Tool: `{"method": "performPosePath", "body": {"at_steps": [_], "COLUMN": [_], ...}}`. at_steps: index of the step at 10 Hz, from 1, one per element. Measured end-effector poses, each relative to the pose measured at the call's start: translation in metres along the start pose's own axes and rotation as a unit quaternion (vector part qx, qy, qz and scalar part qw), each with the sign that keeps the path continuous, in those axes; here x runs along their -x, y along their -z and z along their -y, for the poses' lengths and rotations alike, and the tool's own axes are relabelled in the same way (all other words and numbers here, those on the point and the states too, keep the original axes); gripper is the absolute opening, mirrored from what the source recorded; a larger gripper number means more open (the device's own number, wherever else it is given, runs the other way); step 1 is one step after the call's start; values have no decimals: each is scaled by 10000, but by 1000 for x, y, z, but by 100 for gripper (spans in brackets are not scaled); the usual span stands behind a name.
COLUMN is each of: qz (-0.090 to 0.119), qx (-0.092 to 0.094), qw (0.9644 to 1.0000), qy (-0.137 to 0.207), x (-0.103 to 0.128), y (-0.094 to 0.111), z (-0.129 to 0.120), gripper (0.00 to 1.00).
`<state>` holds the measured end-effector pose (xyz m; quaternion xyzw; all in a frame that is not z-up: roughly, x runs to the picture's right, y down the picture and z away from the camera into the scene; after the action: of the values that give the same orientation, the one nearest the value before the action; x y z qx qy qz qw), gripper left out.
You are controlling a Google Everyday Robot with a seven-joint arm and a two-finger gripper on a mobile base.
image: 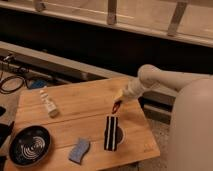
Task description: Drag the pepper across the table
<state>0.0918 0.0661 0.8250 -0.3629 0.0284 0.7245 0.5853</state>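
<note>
The light-brown wooden table (75, 107) fills the lower left of the camera view. The pepper (116, 106) is a small slim red thing right of the table's middle, just beyond the black-and-white striped upright object (111, 132). My gripper (118, 101) comes in from the right on the white arm (160, 80) and sits right over the pepper's upper end, touching or nearly touching it.
A white bottle (48, 105) lies at the table's left. A dark round bowl (29, 145) sits at the front left corner. A blue sponge (79, 150) lies at the front edge. Cables (12, 82) lie on the floor left of the table.
</note>
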Motion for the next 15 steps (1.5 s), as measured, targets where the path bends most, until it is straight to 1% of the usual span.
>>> {"method": "performPosePath", "body": {"at_steps": [1,3,6,10,12,13,15], "qz": [-12,-21,5,5,7,-22,-13], "qx": [12,58,91,152,165,171,197], "qw": [10000,10000,9999,9998,9997,9996,9994], "qy": [10,74,84,158,191,240,296], "x": [0,3,4,6,7,1,7], "y": [0,-4,-2,-12,-8,-8,-18], "z": [1,-8,-3,-21,-15,-16,-34], "gripper": [20,20,20,20,20,20,20]}}
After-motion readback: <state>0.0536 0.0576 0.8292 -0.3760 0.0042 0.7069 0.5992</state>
